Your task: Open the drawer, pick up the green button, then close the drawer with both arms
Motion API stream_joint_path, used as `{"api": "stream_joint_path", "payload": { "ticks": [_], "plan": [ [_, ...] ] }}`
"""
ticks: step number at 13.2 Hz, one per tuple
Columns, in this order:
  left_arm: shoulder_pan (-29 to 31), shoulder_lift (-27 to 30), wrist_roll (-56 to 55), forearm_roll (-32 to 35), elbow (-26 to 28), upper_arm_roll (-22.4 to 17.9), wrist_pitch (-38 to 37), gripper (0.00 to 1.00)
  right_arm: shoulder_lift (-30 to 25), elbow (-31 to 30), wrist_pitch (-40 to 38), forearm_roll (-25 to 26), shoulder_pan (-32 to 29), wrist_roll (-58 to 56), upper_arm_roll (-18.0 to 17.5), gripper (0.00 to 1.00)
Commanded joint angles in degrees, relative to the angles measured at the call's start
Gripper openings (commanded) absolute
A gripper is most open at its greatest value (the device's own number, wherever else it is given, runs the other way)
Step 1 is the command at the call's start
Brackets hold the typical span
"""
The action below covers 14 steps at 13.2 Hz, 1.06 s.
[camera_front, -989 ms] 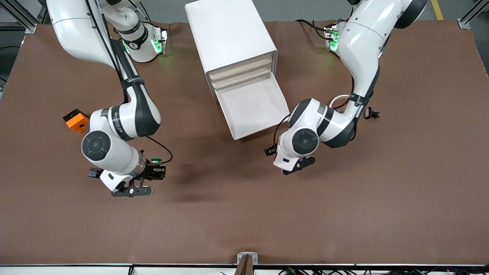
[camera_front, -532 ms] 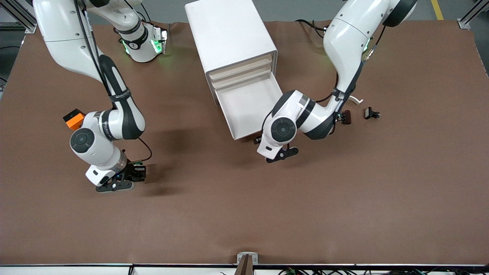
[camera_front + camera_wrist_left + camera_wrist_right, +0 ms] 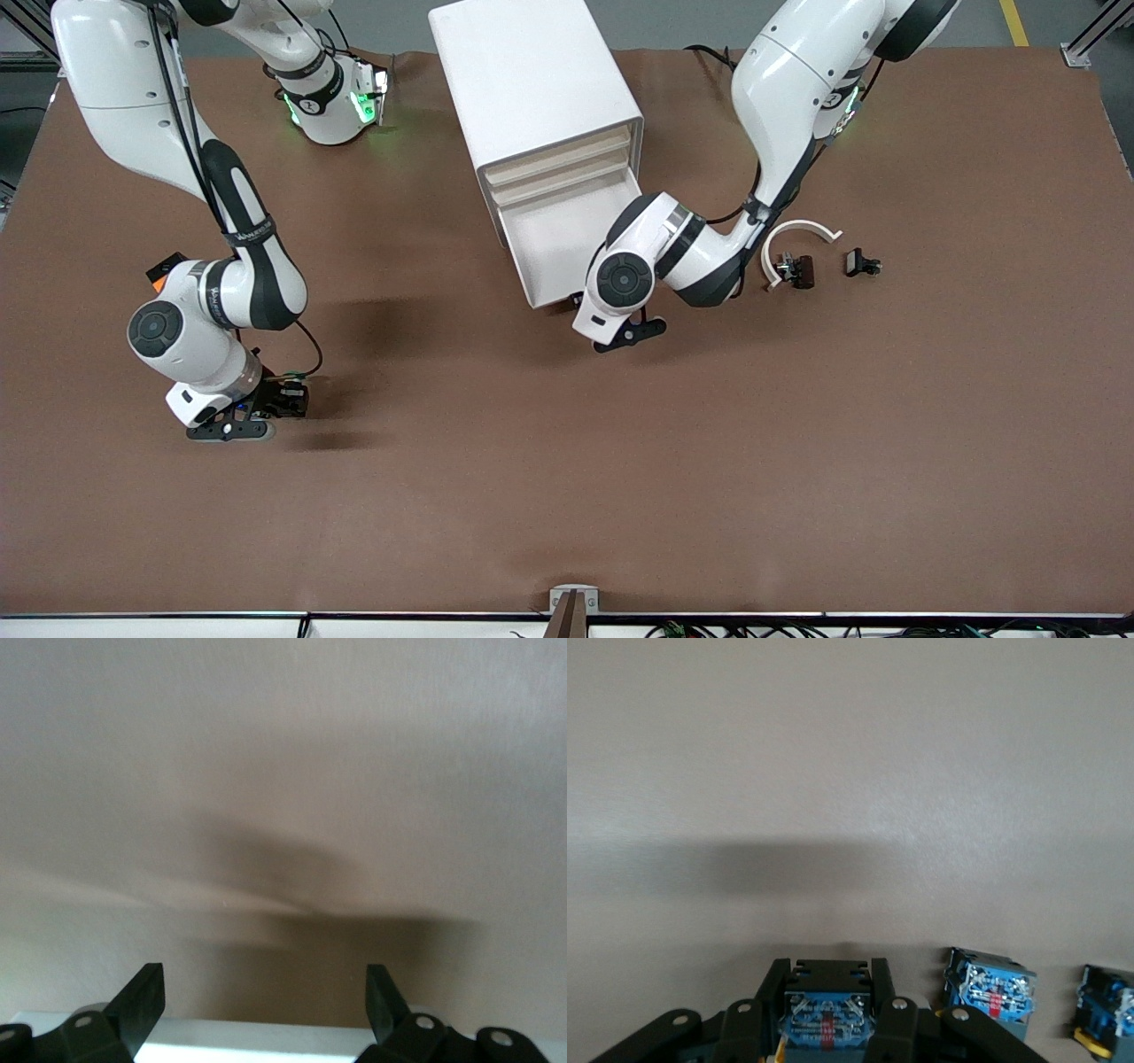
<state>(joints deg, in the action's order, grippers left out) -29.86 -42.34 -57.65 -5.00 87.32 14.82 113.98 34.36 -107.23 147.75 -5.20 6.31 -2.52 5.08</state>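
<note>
The button (image 3: 824, 1019) sits clamped between the closed fingers of the right gripper (image 3: 276, 404), blue-backed body toward the wrist camera and cap out of sight. It hangs low over open table toward the right arm's end, well apart from the drawer (image 3: 542, 303). That looks like a carry to a set-down spot clear of the cabinet (image 3: 532, 80), leaving the drawer front free for the other arm. Two more blue-backed blocks (image 3: 990, 985) show just beside the held one in the right wrist view; whether they touch anything cannot be told. An orange block (image 3: 160, 271) peeks out by the right arm's elbow. The left gripper (image 3: 264, 992) is spread wide and holds nothing. A white edge lies between its fingers in its wrist view, probably the front lip of the drawer, which stands pulled out and looks empty, so a push shut seems to be the step at hand. A white curved piece (image 3: 799, 232) and two small dark parts (image 3: 797, 269) lie near the left arm's forearm. A second earlier, the right gripper was closer to the drawer and has since carried the button away from it. The left gripper was then over bare table and has swung in to the drawer front, uncovering the curved piece.
</note>
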Motion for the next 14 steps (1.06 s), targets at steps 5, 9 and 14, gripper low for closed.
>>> {"api": "stream_joint_path", "payload": {
  "ticks": [5, 9, 14],
  "plan": [
    [0.60, 0.59, -6.06, 0.51, 1.54, 3.90, -1.56, 1.00, 1.50, 0.09, 1.22, 0.02, -1.12, 4.00, -1.21, 0.00],
    [1.21, 0.06, -9.31, -2.02, 1.45, 6.54, -3.49, 1.00, 2.20, 1.23, 1.14, 0.02, -0.77, 4.98, -1.21, 0.00],
    [1.12, 0.06, -10.72, -6.78, 1.28, 7.95, -5.17, 1.00, 3.43, 2.55, 1.22, 0.02, -0.86, 4.98, -1.21, 0.00]
  ]
}}
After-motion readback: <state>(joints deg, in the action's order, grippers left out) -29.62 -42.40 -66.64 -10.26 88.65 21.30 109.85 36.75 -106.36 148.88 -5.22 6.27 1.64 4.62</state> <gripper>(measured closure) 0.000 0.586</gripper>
